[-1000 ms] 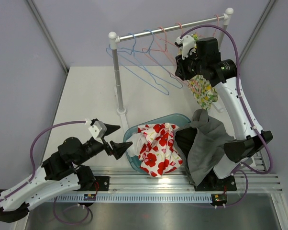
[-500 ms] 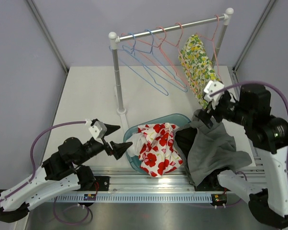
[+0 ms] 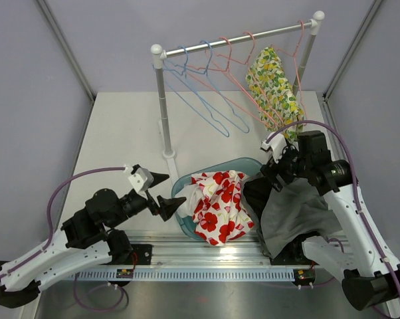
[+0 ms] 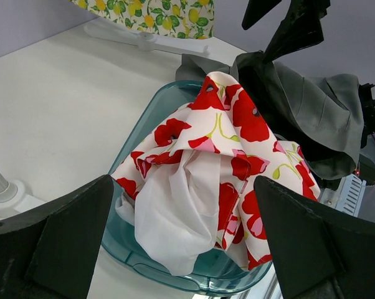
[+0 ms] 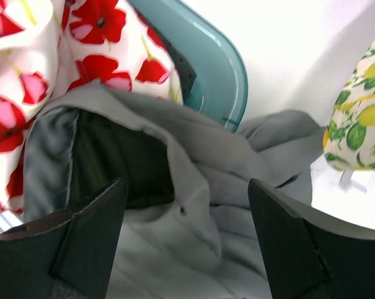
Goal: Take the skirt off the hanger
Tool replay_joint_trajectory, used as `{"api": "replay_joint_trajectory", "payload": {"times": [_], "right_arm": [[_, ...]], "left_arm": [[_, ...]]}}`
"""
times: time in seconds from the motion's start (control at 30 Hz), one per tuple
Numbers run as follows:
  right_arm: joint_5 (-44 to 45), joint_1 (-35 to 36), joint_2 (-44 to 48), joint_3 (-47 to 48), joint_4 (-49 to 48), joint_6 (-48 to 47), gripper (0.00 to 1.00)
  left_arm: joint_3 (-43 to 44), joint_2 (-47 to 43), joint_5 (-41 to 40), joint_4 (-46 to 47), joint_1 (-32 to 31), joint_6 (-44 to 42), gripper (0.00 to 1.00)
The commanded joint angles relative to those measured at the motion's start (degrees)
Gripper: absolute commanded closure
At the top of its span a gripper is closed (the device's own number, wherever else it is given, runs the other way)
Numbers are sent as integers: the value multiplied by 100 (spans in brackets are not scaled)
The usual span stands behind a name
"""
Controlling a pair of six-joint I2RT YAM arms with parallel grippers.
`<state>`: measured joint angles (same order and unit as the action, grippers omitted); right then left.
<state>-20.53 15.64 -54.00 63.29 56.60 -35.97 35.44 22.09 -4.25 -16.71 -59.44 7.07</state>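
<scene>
White tabletop [image 3: 120, 133] is occupied at the front by a teal basin [image 3: 179, 185] heaped with a poppy-print garment [image 3: 218, 203], its right rim covered by a grey garment [image 3: 296, 209]. The lemon-print skirt [image 3: 272, 80] is seen hanging on a pink hanger [image 3: 301, 28] at the rail [image 3: 240, 40], its lower end hidden behind the right arm [image 3: 319, 169]. Both left gripper [image 3: 175, 188] and right gripper [image 5: 186, 187] are spread, nothing held.

A white table [image 3: 120, 133] is lying inside a booth of pale lilac walls [image 3: 20, 119]. Two grey metal struts [image 3: 62, 43] are slanting up along the back corners. A white-and-chrome rack [image 3: 162, 106] is standing on the table toward the back, its bar running off to the right. A ribbed metal rail [image 3: 206, 256] is running along the near edge, catching a bright glare. Soft, even light is falling everywhere.
</scene>
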Motion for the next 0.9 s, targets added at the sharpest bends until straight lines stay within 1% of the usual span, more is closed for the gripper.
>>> {"api": "replay_joint_trajectory", "payload": {"times": [0.0,0.07,0.13,0.2,0.23,0.27,0.33,0.37,0.4,0.43,0.47,0.5,0.53,0.57,0.6,0.63,0.67,0.7,0.73,0.77,0.8,0.83,0.87], "right_arm": [[-73,-26,-67,-211,-824,116,16],[-56,-26,-111,-500,-974,90,20],[-21,-26,-164,-772,-1168,-7,27],[-117,-26,-181,-879,-1160,-121,40],[-170,-26,-199,-914,-1134,-147,48],[-309,-26,-199,-889,-1081,-165,77],[-433,-26,-181,-696,-713,-306,97],[-425,-26,-146,-329,-581,-306,100],[-425,-26,-59,-73,-258,-393,100],[-451,-26,-6,538,-89,-437,100],[-495,-26,12,910,95,-507,100],[-687,-26,3,1288,515,-691,100],[-845,-26,-32,2057,745,-788,100],[-1265,-26,-84,2439,965,-885,100],[-1547,-26,-206,2791,1428,-1121,100],[-1820,-26,-269,3377,1616,-1219,100],[-2371,-26,-313,3609,1765,-1281,100],[-2646,-26,-426,3821,1958,-1325,100],[-2892,-26,-488,4145,2021,-1325,100],[-3356,-26,-593,4270,2074,-1291,100],[-3569,-26,-655,4375,2066,-1255,100],[-3746,-26,-699,4550,2057,-1212,100],[-4052,-26,-813,4648,1996,-1107,100]], "left_arm": [[33,33,117,335,11,-4,1],[15,33,126,344,20,5,1],[-2,41,170,361,11,-30,1],[-20,76,257,423,11,-74,1],[-20,94,310,449,11,-161,1],[-37,120,372,536,11,-223,1],[-37,173,731,651,11,-548,1],[-29,251,889,799,11,-671,1],[6,304,1274,870,11,-1116,1],[50,383,1486,1019,11,-1338,1],[112,549,1671,1064,11,-1557,1],[312,673,1978,1108,11,-2021,1],[445,813,2094,1143,11,-2226,1],[577,945,2147,1178,11,-2410,1],[769,1312,2235,1170,11,-2795,1],[1111,1498,2279,1170,11,-2999,1],[1323,1718,2349,1187,11,-3210,1],[1499,2094,2393,1222,20,-3499,1],[1866,2324,2411,1327,20,-3615,1],[2044,2527,2420,1389,20,-3729,1],[2220,2938,2455,1442,20,-3905,1],[2596,3124,2481,1564,20,-3958,1],[2765,3309,2525,1592,20,-4011,1]]}}
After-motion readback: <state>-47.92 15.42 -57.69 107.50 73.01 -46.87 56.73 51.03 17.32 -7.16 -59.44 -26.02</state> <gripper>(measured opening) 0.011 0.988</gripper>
